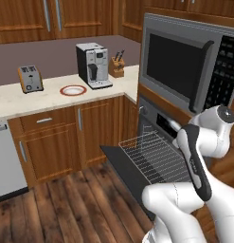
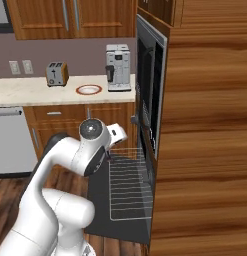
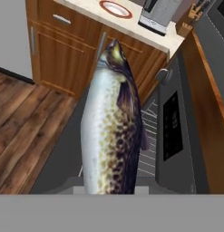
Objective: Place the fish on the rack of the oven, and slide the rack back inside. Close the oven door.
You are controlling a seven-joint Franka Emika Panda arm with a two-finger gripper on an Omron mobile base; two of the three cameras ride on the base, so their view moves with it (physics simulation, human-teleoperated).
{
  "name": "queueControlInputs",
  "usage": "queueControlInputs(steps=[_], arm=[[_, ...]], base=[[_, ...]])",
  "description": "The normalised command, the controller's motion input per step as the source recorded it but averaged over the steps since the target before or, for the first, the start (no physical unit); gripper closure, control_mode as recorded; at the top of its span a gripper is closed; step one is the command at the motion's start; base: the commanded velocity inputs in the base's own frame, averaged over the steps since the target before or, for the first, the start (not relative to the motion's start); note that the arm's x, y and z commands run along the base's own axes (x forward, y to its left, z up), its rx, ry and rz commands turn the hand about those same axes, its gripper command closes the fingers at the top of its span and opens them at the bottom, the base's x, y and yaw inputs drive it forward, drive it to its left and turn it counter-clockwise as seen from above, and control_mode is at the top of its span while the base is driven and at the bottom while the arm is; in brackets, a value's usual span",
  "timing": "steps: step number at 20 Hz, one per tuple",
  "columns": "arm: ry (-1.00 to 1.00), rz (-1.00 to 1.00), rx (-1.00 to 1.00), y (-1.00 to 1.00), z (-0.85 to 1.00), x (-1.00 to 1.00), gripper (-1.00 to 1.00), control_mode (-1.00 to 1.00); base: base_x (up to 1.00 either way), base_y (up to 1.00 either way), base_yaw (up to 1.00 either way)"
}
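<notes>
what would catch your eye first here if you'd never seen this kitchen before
A spotted silver fish looms close up in the hand view, held in the shut gripper. Beyond it the oven door hangs open over the wood floor, with the wire rack pulled out above it.

Wood cabinets [image 1: 52, 142], pale counter [image 1: 23, 99], plank floor [image 1: 80, 209], mauve wall [image 1: 47, 54]
</notes>
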Motion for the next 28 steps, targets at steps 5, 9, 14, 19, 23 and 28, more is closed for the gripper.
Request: queueControlInputs(steps=[5, 9, 14, 19, 23, 28], arm=[[0.00, 0.00, 0.00, 0.01, 0.00, 0.30, 1.00, -1.00], [0.00, -0.01, -0.01, 0.11, -0.05, 0.34, 1.00, -1.00], [0.00, -0.09, -0.05, 0.18, -0.17, 0.37, 1.00, -1.00], [0.06, -0.12, -0.06, 0.17, -0.30, 0.33, 1.00, -1.00], [0.19, -0.10, -0.03, 0.07, -0.47, 0.34, 1.00, -1.00], [0.22, -0.05, 0.00, 0.05, -0.40, 0.38, 1.00, -1.00]], base=[[0.00, 0.00, 0.00], [0.00, 0.00, 0.00], [0.00, 0.00, 0.00], [0.00, 0.00, 0.00], [0.00, 0.00, 0.00], [0.00, 0.00, 0.00]])
